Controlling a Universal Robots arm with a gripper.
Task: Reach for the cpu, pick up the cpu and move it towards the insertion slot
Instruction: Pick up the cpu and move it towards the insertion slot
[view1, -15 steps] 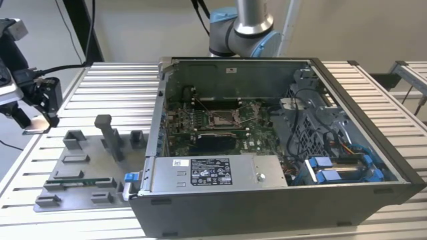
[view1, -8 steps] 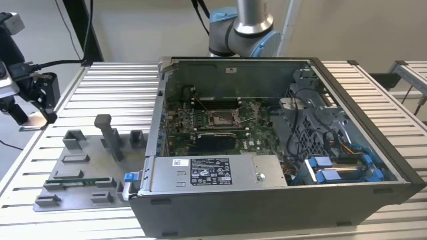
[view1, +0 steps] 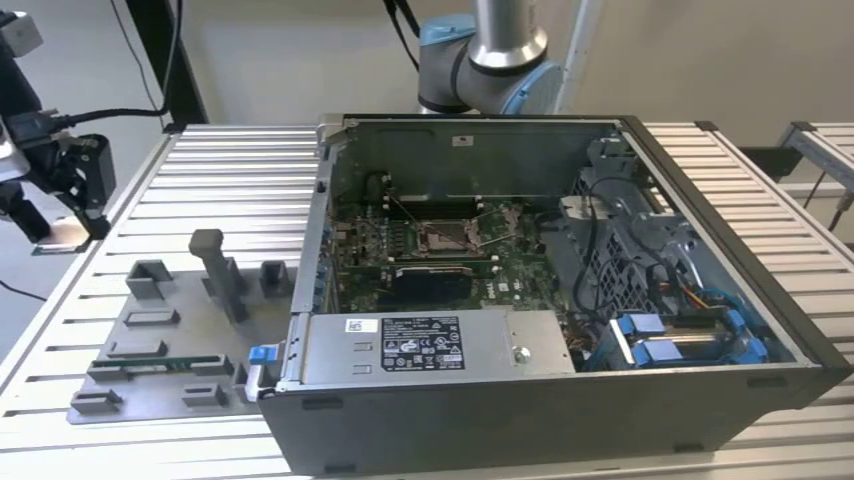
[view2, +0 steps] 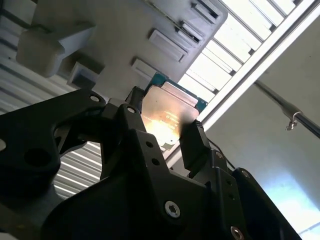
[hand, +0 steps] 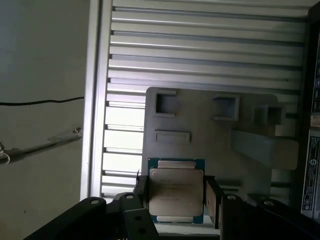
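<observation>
- The cpu (hand: 176, 194), silvery face showing in both wrist views, sits clamped between the black gripper's (hand: 177, 197) two fingers.
- Beneath it lies the grey fixture plate (hand: 200, 145) on the slatted aluminium table (view1: 200, 190).
- The insertion slot (view1: 445, 236) lies well apart, inside the open computer case (view1: 534, 400).
- Pale wall (view1: 294, 60) stands behind.

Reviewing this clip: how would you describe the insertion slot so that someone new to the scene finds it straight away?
In the exterior view, start at the open computer case and look at the green board lying inside it. Near the board's middle is the insertion slot, a small square with a shiny metal frame. The black rectangle beside it, nearer the camera, is larger and dull.
</observation>
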